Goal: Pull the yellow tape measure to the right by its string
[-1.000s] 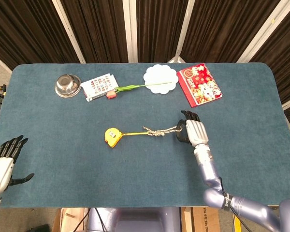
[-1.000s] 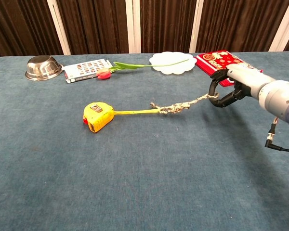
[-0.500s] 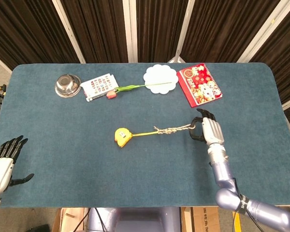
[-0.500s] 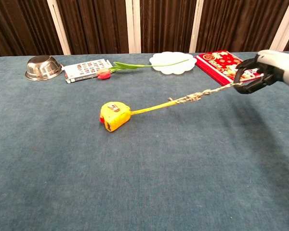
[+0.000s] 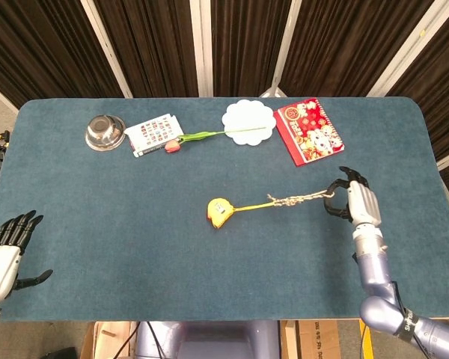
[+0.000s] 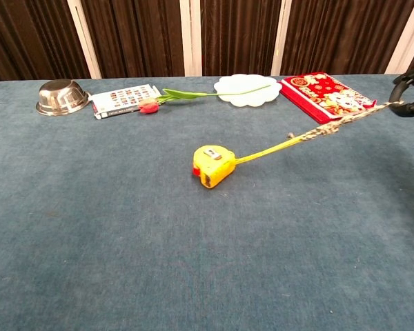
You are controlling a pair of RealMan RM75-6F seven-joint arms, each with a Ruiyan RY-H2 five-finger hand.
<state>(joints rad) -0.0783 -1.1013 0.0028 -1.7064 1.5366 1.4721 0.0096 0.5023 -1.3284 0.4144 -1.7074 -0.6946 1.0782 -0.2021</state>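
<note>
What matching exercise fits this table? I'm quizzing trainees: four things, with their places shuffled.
1. metal bowl
2. yellow tape measure
3. red book
4. right hand

A. holding the string's end
B. far left of the table
C. mid-table, at the string's other end
D. right of the white doily

Pairs: 1-B, 2-C, 3-D, 4-A

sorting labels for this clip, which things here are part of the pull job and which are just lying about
In the job:
- yellow tape measure
- string, pulled taut
- right hand, holding the string's end

Just lying about:
- metal bowl
- card of pictures
- tulip
- white doily
- red book
- left hand, idle
</note>
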